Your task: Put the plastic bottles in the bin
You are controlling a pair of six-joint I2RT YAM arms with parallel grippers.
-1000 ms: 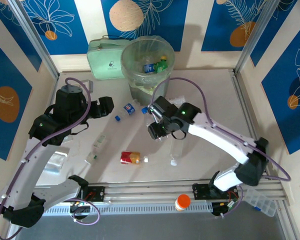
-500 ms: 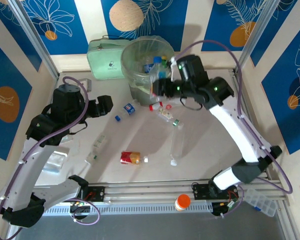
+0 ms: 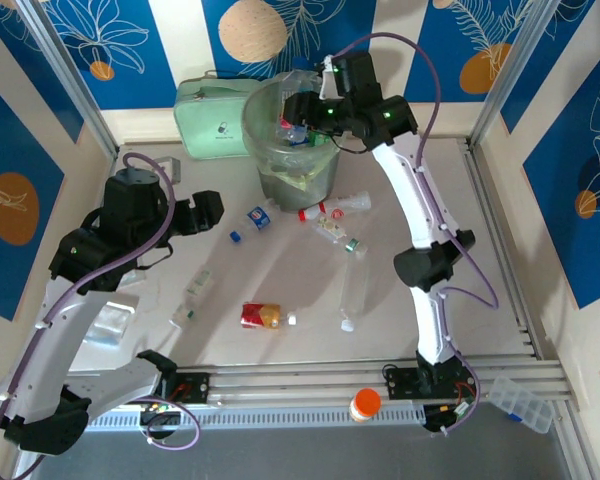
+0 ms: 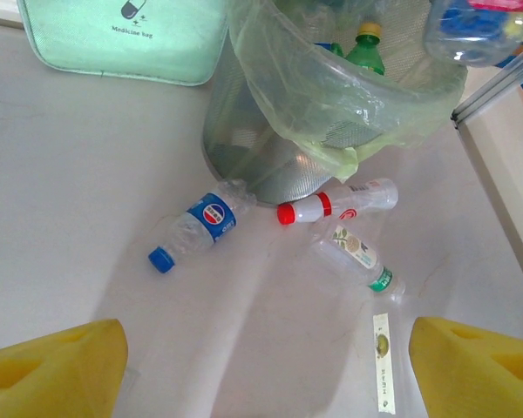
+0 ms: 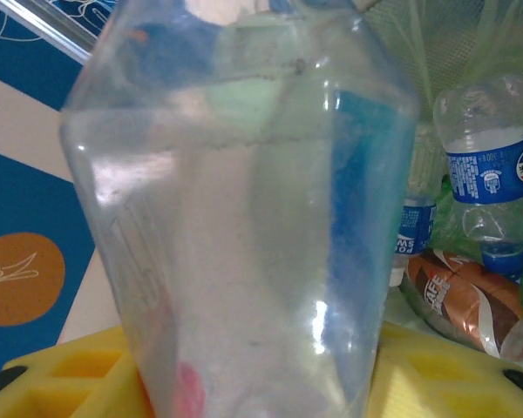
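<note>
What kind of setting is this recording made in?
Probably a staged robot test cell, not a home: patterned blue wall panels box in a table, and bottles lie scattered near a bin.

Bright even light, blurry close bottle

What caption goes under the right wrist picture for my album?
Right gripper holds a clear bottle above the bin, where other bottles lie.

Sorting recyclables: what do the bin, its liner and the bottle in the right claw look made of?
Bin: fine grey mesh, metal or plastic, see-through wall. Liner: thin glossy green plastic film, wrinkled. Held bottle: clear glossy plastic, probably; background shows through.
</note>
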